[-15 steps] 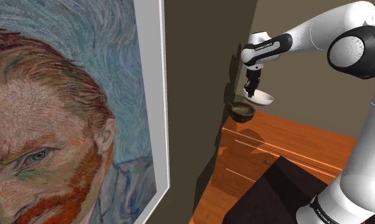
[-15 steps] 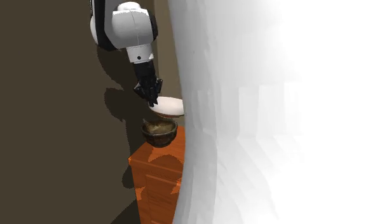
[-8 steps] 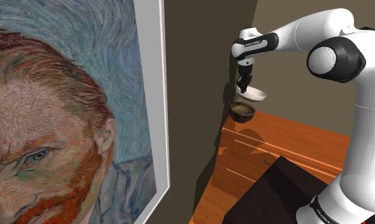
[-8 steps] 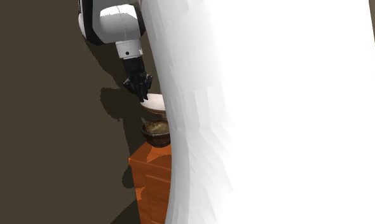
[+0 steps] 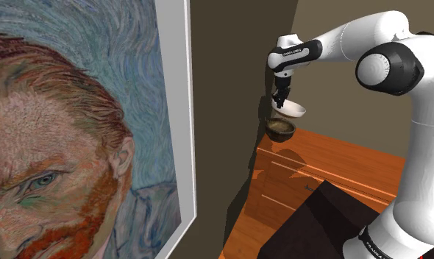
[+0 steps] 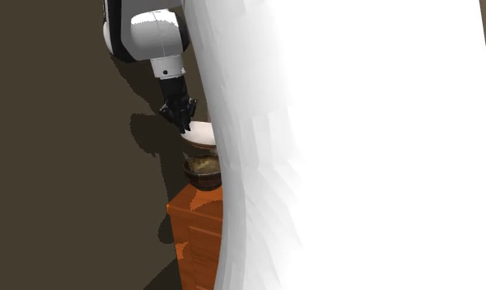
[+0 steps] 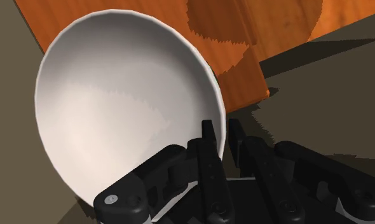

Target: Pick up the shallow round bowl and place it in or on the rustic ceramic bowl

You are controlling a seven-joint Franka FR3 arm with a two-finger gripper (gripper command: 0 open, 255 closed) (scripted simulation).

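In the shoulder view my black gripper (image 5: 281, 101) is shut on the rim of the shallow white bowl (image 5: 294, 110). It holds the bowl just above the dark brown rustic bowl (image 5: 279, 130), which stands at the far corner of the wooden dresser (image 5: 340, 158). From the second exterior view the white bowl (image 6: 202, 132) hangs slightly tilted over the rustic bowl (image 6: 203, 169), with the gripper (image 6: 184, 120) at its rim. In the wrist view the fingers clasp the edge of the white bowl (image 7: 122, 102) at the gripper (image 7: 225, 137).
A large framed portrait painting (image 5: 68, 132) fills the shoulder view's left, close to a brown wall. The dark stand (image 5: 322, 221) sits at the lower right. A white arm link (image 6: 357, 148) blocks the second exterior view's right. The orange dresser (image 6: 198, 235) has drawers.
The arm has swung toward the shoulder view's left, carrying the white bowl further over the rustic bowl. Little has moved in the last half second.
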